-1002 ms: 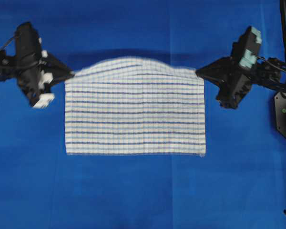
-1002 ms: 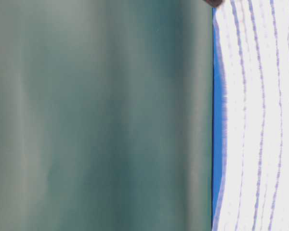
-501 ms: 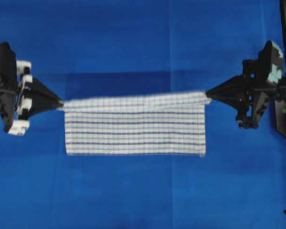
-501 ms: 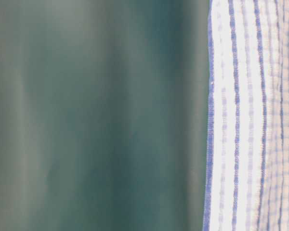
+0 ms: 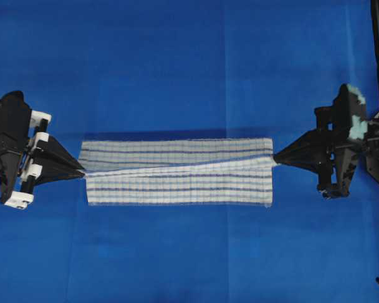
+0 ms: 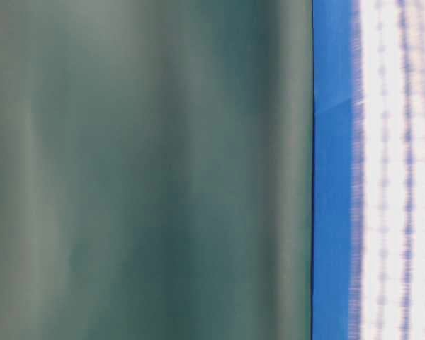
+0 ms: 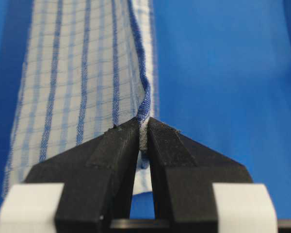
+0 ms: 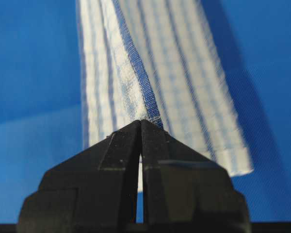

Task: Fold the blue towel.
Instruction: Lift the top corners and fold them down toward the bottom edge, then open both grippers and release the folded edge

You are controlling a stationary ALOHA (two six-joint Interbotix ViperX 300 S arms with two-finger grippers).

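We are pinching a towel corner in each arm's jaws, risking a skewed fold if one corner is slipping or landing short.

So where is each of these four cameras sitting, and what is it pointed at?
Overhead: above the table, looking straight down; shows the towel stretched between the left gripper and right gripper, both arms visible.
Table-level: low at the table's edge, blurred; a dark green surface, a blue strip, the towel's edge; no robot parts.
Left wrist: on the left arm, looking along its fingers pinching a towel corner.
Right wrist: the same on the right arm, fingers shut on the opposite corner.
Shared: all four show the towel.
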